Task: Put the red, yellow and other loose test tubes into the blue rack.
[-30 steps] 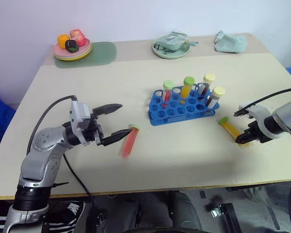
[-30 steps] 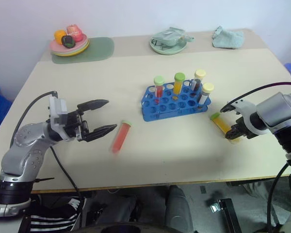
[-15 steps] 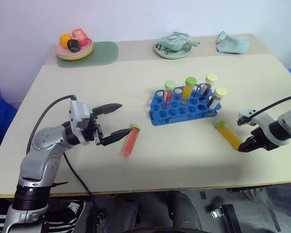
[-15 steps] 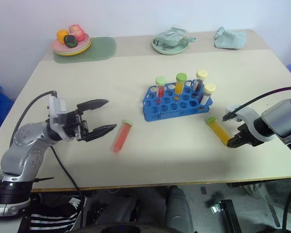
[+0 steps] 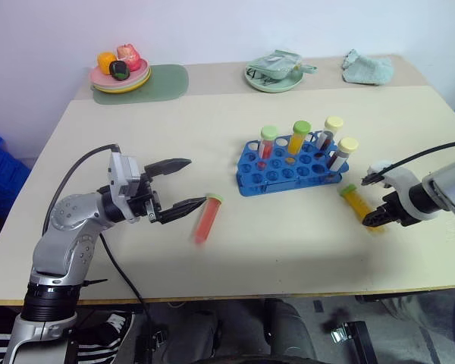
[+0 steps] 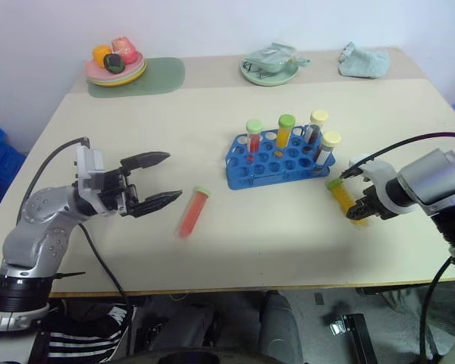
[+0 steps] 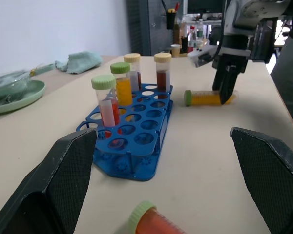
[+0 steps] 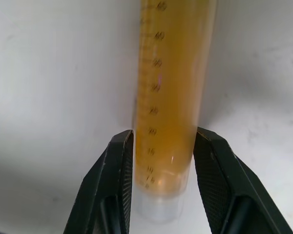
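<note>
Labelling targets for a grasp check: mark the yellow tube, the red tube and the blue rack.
yellow tube [image 8: 168, 97], right wrist view, mid-body.
red tube [image 5: 204, 222], left eye view, mid-body.
blue rack [image 5: 288, 173], left eye view, holed top.

Silver-grey jointed metal left arm [image 5: 64, 227], black cable looped above; black textured two-finger left gripper [image 5: 183, 184]; white-collared right wrist [image 5: 409, 193].

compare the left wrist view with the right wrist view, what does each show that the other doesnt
Left wrist alone: the blue rack holding four capped tubes, a red tube's green cap lying near the open left gripper, and a green plate.

Right wrist alone: printed scale marks along the tube and the right gripper's fingers closed against its sides.

Both: the yellow tube lying on the table, the right gripper at its bottom end.
</note>
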{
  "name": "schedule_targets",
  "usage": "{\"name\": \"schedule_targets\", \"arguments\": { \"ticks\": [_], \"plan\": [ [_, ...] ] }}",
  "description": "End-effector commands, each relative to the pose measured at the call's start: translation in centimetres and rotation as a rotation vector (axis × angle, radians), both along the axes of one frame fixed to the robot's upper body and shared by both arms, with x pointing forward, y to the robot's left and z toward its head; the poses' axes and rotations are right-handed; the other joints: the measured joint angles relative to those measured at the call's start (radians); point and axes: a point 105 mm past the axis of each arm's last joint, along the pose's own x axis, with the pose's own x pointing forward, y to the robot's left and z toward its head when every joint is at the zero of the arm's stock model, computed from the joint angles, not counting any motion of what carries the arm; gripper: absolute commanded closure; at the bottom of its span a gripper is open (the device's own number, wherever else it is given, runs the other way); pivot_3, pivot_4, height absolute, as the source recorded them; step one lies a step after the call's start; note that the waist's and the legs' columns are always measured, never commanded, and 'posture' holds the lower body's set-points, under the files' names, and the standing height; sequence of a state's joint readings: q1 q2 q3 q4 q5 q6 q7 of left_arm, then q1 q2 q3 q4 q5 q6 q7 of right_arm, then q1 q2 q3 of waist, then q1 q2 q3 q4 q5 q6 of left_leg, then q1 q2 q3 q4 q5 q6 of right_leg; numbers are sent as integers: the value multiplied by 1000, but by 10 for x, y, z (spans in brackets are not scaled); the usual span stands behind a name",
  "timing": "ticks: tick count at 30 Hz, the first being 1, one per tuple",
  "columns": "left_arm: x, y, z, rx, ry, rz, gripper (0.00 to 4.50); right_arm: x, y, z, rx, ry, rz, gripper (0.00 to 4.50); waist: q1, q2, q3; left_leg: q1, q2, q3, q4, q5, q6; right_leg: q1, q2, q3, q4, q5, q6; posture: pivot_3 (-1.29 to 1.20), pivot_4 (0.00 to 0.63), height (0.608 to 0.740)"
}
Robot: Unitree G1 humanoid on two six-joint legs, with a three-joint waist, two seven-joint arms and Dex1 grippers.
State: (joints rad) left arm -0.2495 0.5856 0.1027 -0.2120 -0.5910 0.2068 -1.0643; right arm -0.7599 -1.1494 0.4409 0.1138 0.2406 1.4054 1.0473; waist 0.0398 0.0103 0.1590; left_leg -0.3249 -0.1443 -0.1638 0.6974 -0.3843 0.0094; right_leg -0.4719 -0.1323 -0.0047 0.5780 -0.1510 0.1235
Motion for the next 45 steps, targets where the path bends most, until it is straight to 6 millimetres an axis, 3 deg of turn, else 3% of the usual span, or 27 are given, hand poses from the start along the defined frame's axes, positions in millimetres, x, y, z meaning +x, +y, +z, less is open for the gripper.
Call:
{"name": "schedule_targets", "arguments": {
  "ticks": [1, 3, 7, 12, 15, 19, 24, 26, 33, 37, 45],
  "plan": [
    [-3, 1, 9, 5, -50, 5, 0, 9, 0, 10, -9, -60, -11, 2669, -1, 0, 0, 0, 0, 0, 0, 0, 0, 0, 0, 0, 0, 0, 0, 0, 150, 740],
    [-3, 2, 9, 6, -49, 8, 0, 9, 1, 9, -11, -54, -6, 2669, -1, 0, 0, 1, 0, 0, 0, 0, 0, 1, 0, 0, 0, 0, 0, 0, 150, 740],
    [-4, 3, 9, 9, -47, 13, 0, 10, 3, 6, -29, -61, 8, 3684, -2, 0, 0, 1, 0, 0, 0, 0, 0, 1, 0, 0, 0, 0, 0, 0, 150, 740],
    [-4, 3, 8, 9, -45, 17, 0, 2, 6, 8, -19, -33, 63, 3690, -1, 0, 0, 1, 0, 0, 0, 0, 0, 1, 0, 0, 0, 0, 0, 0, 150, 740],
    [-4, 4, 9, 10, -47, 17, 0, -17, 16, 16, 10, -11, 280, 3690, 4, 1, 0, 0, 0, 0, 0, 0, 0, 0, 0, 0, 0, 0, 0, 0, 150, 740],
    [-4, 5, 9, 9, -49, 16, 0, -25, 36, 31, 95, -119, 515, 3690, -1, 0, 0, -4, 0, -1, 0, 0, 0, -3, 0, -1, -1, 1, 2, 0, 150, 740],
    [-1, 5, 11, 10, -54, 13, 0, -28, 88, 66, 427, -527, 743, 3690, 1, 0, 0, 0, 2, 2, 0, 0, 0, -1, 2, 0, 0, 2, 1, 0, 150, 740],
    [0, 5, 12, 16, -58, 9, 0, -17, 93, 76, 543, -699, 642, 3690, 1, 0, 0, 1, 2, 1, 0, 0, 0, 1, 2, 0, -1, 2, 1, 0, 150, 740],
    [4, 8, 15, 23, -60, 4, 0, 11, 94, 87, 656, -1104, 401, 3690, 0, -1, 0, 3, 2, 0, 0, 0, 0, 3, 3, 1, -1, 2, 1, 0, 150, 740],
    [6, 8, 16, 26, -61, 4, 0, 26, 93, 88, 574, -1300, 309, 3690, -2, -1, 0, 3, 2, 0, 0, 0, 0, 3, 3, 1, -1, 2, 1, 0, 150, 740],
    [10, 13, 18, 38, -65, 6, 0, 40, 116, 59, 529, -1405, 235, 3690, -7, 0, 0, 4, 2, 0, 0, 0, 0, 2, 3, 1, 0, 3, 1, 0, 150, 740]
  ]
}}
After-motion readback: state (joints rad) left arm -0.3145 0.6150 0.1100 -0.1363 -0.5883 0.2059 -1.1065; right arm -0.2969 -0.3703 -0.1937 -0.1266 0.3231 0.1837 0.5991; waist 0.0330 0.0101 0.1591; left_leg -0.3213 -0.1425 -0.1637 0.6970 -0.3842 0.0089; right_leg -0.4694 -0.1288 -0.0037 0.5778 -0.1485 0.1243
